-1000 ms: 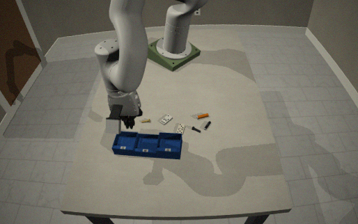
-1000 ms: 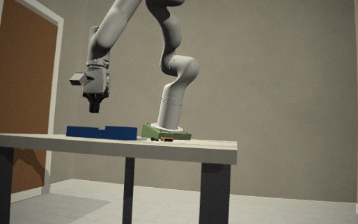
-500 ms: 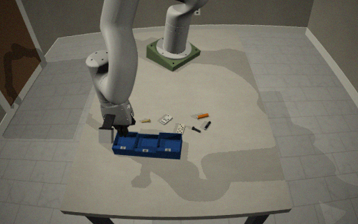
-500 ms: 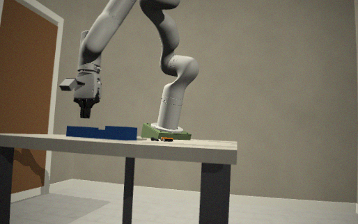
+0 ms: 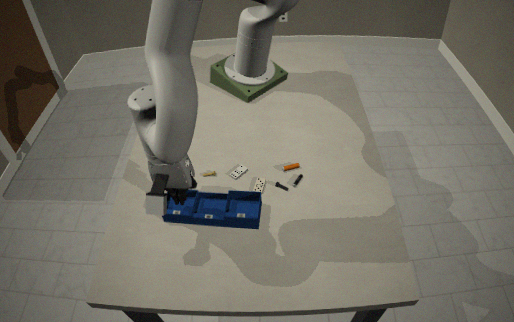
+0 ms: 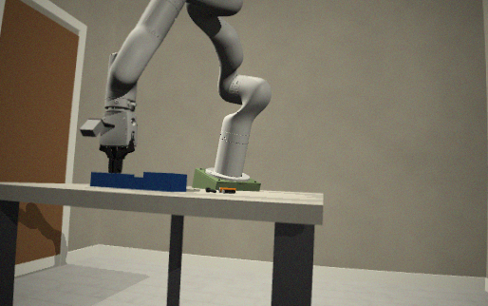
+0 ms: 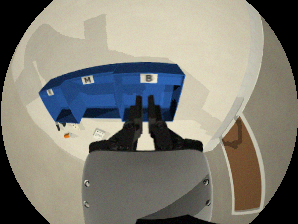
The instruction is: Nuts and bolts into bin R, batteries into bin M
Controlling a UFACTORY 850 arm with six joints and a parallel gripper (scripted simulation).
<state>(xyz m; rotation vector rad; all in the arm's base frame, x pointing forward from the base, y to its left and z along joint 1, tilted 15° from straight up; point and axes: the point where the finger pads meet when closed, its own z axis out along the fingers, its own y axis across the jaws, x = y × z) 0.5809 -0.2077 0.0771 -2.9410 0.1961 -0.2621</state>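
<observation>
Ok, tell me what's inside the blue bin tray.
The middle and right compartments of the blue bin tray show only bare blue floor. The shut gripper hangs over the left compartment and covers part of it, so that floor cannot be fully checked.

Gripper (image 7: 144,104) fingers nearly together, nothing visible between them, tips pointing down over blue bin tray (image 7: 73,99). Tray's white labels facing camera, letters M and B readable. Small items on table (image 7: 200,36) at left, beside tray's near edge: white tile (image 7: 97,133), orange bit (image 7: 65,136). Brown panel (image 7: 244,172) at right.
</observation>
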